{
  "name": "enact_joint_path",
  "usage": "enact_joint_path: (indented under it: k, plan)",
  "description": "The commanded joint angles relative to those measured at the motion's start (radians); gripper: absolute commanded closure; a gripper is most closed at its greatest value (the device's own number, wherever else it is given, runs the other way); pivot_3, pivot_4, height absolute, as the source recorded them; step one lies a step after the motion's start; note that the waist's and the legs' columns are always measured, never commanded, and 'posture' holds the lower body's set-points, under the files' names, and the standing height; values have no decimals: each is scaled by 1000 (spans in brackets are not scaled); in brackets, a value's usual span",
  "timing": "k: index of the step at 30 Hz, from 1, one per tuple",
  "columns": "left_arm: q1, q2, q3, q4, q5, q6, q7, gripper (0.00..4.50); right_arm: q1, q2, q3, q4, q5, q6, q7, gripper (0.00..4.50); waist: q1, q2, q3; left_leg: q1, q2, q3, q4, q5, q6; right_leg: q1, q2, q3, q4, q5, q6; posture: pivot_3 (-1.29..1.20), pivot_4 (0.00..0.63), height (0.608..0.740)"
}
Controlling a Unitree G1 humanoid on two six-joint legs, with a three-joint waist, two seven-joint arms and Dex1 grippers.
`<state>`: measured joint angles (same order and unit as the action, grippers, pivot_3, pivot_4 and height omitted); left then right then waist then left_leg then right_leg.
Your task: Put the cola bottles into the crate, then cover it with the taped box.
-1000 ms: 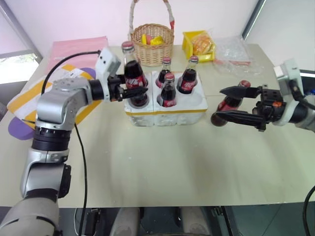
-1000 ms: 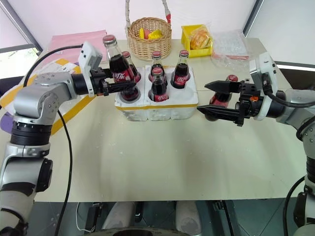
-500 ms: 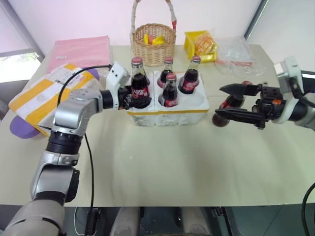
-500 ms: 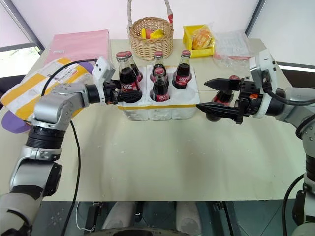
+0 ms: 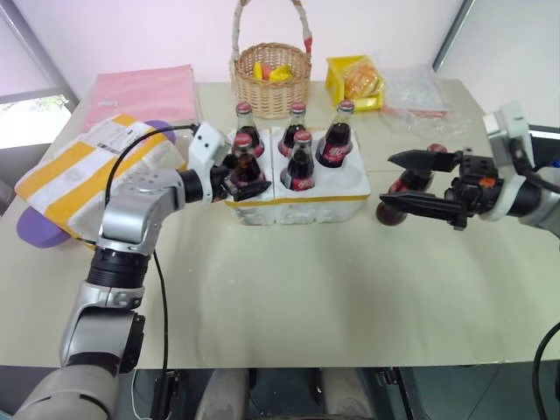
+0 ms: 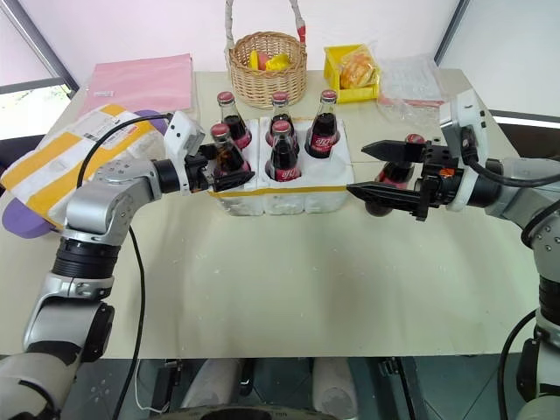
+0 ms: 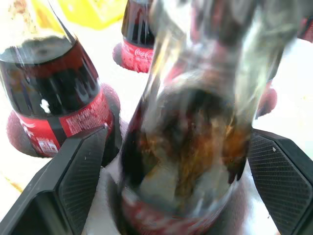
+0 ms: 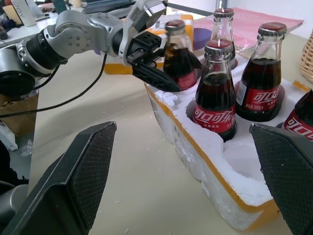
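Seating a cola bottle [image 6: 226, 150] in the crate [image 6: 282, 190], the left gripper [image 6: 229, 169] seemingly spreads to release it, while the right gripper [image 6: 387, 173] waits agape near the table's right edge.

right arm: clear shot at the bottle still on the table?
Probably yes. The right gripper is open, and the last loose bottle stands on the table just behind its fingers, beside the crate, with nothing between them.

Head pair looks down over table [image 5: 289, 289]; wrist views close, level; all share crate [image 6: 289, 194].
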<state>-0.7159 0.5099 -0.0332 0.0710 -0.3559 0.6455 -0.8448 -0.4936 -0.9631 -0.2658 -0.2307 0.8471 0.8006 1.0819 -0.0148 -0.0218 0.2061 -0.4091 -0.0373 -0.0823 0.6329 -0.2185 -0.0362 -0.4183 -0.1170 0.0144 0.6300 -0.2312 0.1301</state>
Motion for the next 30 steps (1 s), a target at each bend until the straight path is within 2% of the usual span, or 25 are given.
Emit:
enact_joint_path:
  k: [1, 8, 12, 16, 19, 23, 30]
  plan:
    - [25, 55, 83, -106, -84, 47, -39, 23, -16, -5, -15, -9, 0, -12, -2, 0, -3, 0, 0, 0, 0, 0, 0, 0, 0, 0, 0, 0, 0, 0, 0, 0, 150, 738]
    - [50, 255, 320, -329, -415, 258, -164, 23, 48, -22, -52, -19, -3, -18, 15, 0, -1, 0, 0, -1, 0, 0, 0, 0, 0, -1, 0, 0, 0, 0, 0, 0, 150, 738]
    - [110, 384, 392, -419, -583, 356, -269, 23, 118, -23, -91, -50, 5, -11, 5, 0, -1, 0, 0, -1, 0, 0, 0, 0, 0, -1, 0, 0, 0, 0, 0, 0, 150, 738]
    - [144, 412, 356, -438, -575, 336, -248, 23, 238, -2, -146, -87, -15, -14, -50, 0, 5, 0, 0, 0, 0, 0, 0, 0, 0, 1, 0, 0, 0, 0, -1, 0, 150, 738]
    - [137, 406, 326, -426, -556, 308, -242, 23, 337, 2, -204, -105, -10, 13, -84, 0, 4, 0, 0, 1, 0, 0, 1, 0, 0, 3, 0, 0, -1, -2, -4, 0, 150, 738]
    - [113, 391, 285, -409, -540, 281, -225, 23, 443, 28, -249, -92, -67, -38, -132, 0, 4, 0, 0, 1, 0, 0, 1, 0, 0, 3, 0, 0, -2, -2, -4, 0, 150, 738]
    - [105, 371, 246, -405, -532, 251, -206, 23, 394, 149, -227, 7, -136, -120, -280, 0, -3, 0, 0, 3, 1, 1, 0, 0, 0, 4, 1, 0, -1, -2, -4, 0, 150, 738]
